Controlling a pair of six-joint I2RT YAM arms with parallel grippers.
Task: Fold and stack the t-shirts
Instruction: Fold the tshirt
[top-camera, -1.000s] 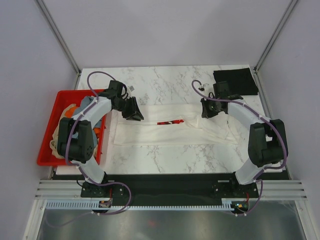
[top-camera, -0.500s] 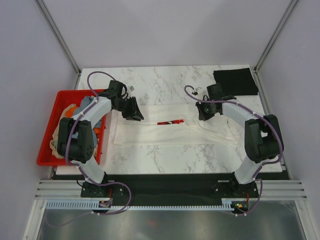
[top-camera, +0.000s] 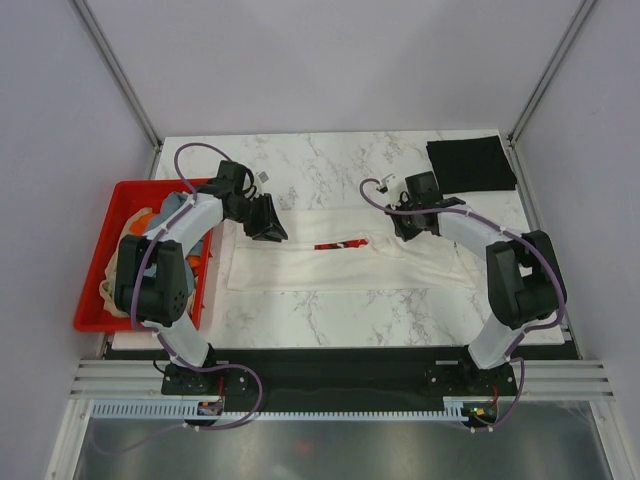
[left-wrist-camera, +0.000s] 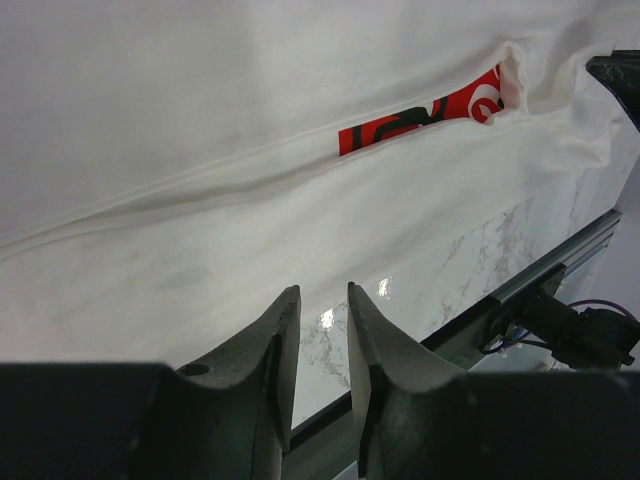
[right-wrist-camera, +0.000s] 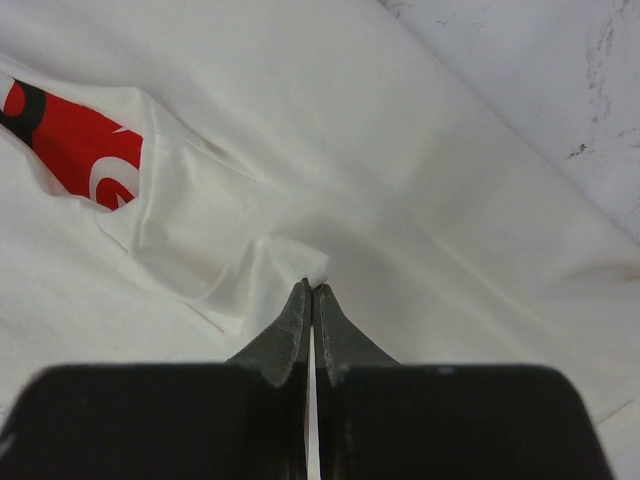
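A cream-white t-shirt (top-camera: 340, 262) lies spread as a long band across the middle of the table, with part of its red chest print (top-camera: 340, 243) showing. My right gripper (right-wrist-camera: 312, 287) is shut on a pinched-up fold of this shirt (right-wrist-camera: 290, 262), just right of the red print (right-wrist-camera: 75, 145). From above, the right gripper (top-camera: 403, 228) sits over the shirt's right part. My left gripper (left-wrist-camera: 323, 290) hovers over the shirt's left end (top-camera: 268, 222), jaws a little apart with nothing between them. A folded black t-shirt (top-camera: 470, 163) lies at the back right corner.
A red crate (top-camera: 100, 262) at the table's left edge holds bunched orange, grey-blue and tan shirts (top-camera: 165, 225). The marble tabletop (top-camera: 320, 170) shows behind the white shirt. The black front rail (left-wrist-camera: 560, 265) runs along the near edge.
My right gripper has moved left over the white shirt, carrying the pinched fold toward the red print. The left arm has stayed still.
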